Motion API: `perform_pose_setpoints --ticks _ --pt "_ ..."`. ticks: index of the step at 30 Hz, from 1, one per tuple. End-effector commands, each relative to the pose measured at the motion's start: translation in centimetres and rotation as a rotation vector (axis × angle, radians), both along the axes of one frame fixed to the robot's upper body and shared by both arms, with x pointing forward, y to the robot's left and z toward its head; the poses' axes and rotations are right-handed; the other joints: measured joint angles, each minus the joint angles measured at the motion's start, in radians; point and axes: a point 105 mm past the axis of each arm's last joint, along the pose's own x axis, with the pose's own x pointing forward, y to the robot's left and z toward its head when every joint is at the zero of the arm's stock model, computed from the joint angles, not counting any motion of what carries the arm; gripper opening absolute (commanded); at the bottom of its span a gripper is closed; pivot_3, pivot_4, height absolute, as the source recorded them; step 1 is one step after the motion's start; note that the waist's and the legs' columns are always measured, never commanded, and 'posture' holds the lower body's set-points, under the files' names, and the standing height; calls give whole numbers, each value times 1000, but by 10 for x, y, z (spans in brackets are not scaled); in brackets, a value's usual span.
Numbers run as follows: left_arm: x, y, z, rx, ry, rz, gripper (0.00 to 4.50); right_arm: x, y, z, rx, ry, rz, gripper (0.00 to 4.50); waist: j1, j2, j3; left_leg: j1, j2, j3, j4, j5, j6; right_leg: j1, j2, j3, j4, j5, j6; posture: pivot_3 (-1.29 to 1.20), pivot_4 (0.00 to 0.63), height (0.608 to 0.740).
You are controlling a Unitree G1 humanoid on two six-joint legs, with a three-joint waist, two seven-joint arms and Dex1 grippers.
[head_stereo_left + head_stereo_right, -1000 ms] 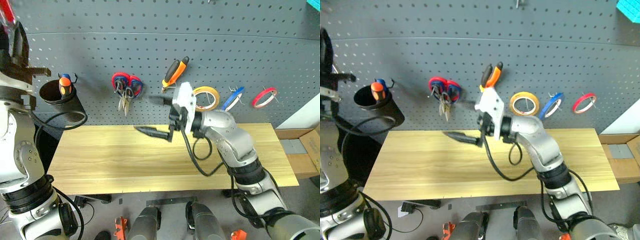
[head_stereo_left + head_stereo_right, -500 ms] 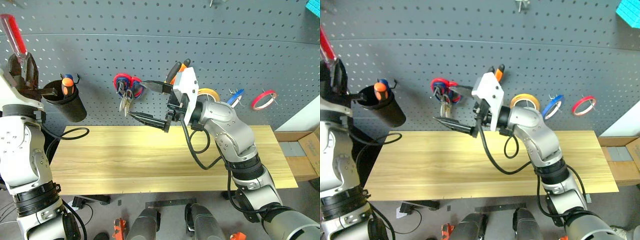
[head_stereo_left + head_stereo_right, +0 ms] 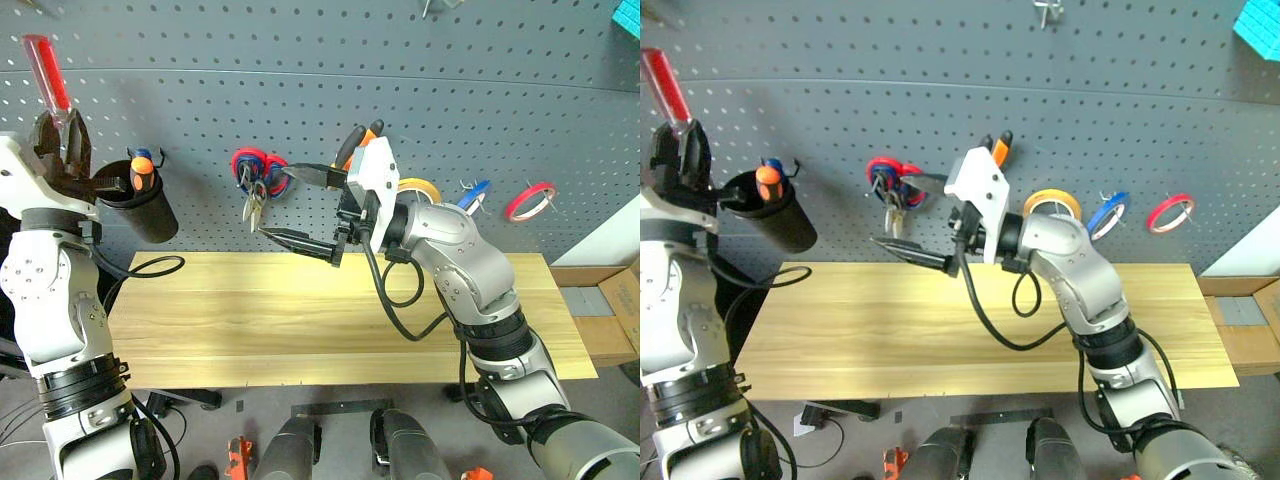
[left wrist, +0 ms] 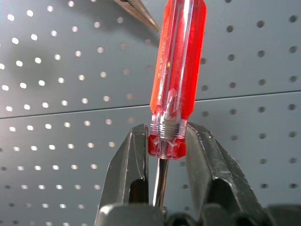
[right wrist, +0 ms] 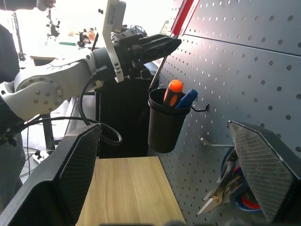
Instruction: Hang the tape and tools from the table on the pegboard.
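The left gripper is clamped on the slim screwdriver, its two ridged black fingers pinching the collar at the base of the glossy, translucent red handle while the thin steel shaft runs down between them. The handle stands up and away from the fingers, close before the pegboard, a matt dark grey panel with a regular grid of small round holes. Just beside this hand, a round black cup hangs on the board holding an orange-and-blue-handled screwdriver.

The right gripper hangs over the table, its long tapered fingers spread wide with nothing between them, pointing towards the red-and-blue-handled scissors that hang on a wire hook. Behind its white wrist block, the orange-and-black-handled pliers hang on the board. Further right hang the yellow tape ring, the thin flat blue tape ring and the thinner red tape ring. The table is smooth pale yellowish wood planks
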Motion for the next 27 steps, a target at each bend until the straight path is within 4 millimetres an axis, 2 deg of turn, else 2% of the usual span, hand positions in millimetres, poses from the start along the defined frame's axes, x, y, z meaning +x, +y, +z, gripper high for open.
perform_pose_setpoints --ticks 1,10,17,23,27 --pt "-11 -15 29 36 -89 -94 746 -8 1 7 12 -42 19 4500 0 0 0 0 0 0 0 0 0 0 0 0 0 0 0 42 168 740" --pt "-8 -21 25 38 -57 -141 746 -8 0 2 -7 -39 14 4500 -20 0 -1 0 1 1 0 0 0 -1 1 0 0 0 0 30 173 740" --pt "2 1 4 -51 42 -43 746 -8 -1 1 -12 -38 11 4500 -25 0 -1 0 1 1 0 0 0 -1 1 0 0 0 0 27 175 740" --pt "2 8 1 -78 81 -18 746 -8 -1 1 -14 -35 13 4500 -25 0 -1 0 1 1 0 0 0 -1 1 0 0 0 0 32 175 740" --pt "3 8 -2 -77 113 -21 2093 -8 0 0 -15 -33 16 4500 -26 0 -1 0 1 1 0 0 0 -1 1 0 0 0 0 36 175 740"
